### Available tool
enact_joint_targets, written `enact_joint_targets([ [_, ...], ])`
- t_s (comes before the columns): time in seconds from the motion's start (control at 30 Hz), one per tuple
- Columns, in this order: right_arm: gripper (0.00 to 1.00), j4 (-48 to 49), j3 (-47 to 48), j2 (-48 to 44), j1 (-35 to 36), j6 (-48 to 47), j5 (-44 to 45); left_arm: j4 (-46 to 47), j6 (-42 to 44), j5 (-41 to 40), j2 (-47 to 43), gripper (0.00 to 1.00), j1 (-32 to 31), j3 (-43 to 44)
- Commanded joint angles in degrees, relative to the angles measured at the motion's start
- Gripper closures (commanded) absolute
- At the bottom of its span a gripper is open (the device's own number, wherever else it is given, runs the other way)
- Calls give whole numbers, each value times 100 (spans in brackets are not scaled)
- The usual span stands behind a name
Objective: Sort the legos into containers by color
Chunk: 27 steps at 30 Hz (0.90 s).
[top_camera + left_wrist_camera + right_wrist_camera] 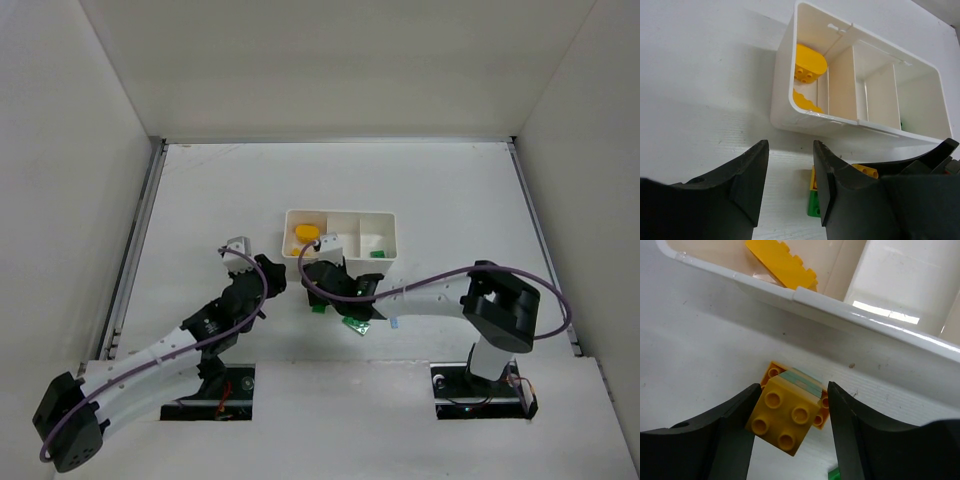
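Sitting on the table (450,190) just before the tray's (840,310) near wall, a yellow brick (782,420) lies between the right gripper's (795,386) jaws; whether they pinch it, I cannot tell. The left gripper (790,147) hovers partly open, empty.

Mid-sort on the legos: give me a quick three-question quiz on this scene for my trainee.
1. True or false: the left pincer holds a brick.
2. The bricks in the tray compartment nearest the left pincer are: A green, B yellow, C blue.
3. Where does the yellow brick that the right pincer straddles sit?
Key: 1 false, it is empty. 2 B. 3 Stacked on other pieces on the table, just outside the tray.
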Motion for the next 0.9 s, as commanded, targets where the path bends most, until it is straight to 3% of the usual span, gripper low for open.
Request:
enact_joint_targets([
  [0.0,43,-272,317,108,115,100,160,-102,-143,-179,-136,61,55,-85],
  [0.27,71,-255,230,-102,115,240,160,-111,-143,-179,-215,58,64,-102],
  [0.47,74,473,-218,-1270,28,144,204,-111,-134,-38,-277,55,-138,240],
  [0.63,74,949,-562,-2264,-332,74,-24,29,120,-11,-286,58,-787,671],
  [0.87,74,1213,-737,-2678,-798,30,-305,1171,823,-73,179,51,-1772,794],
])
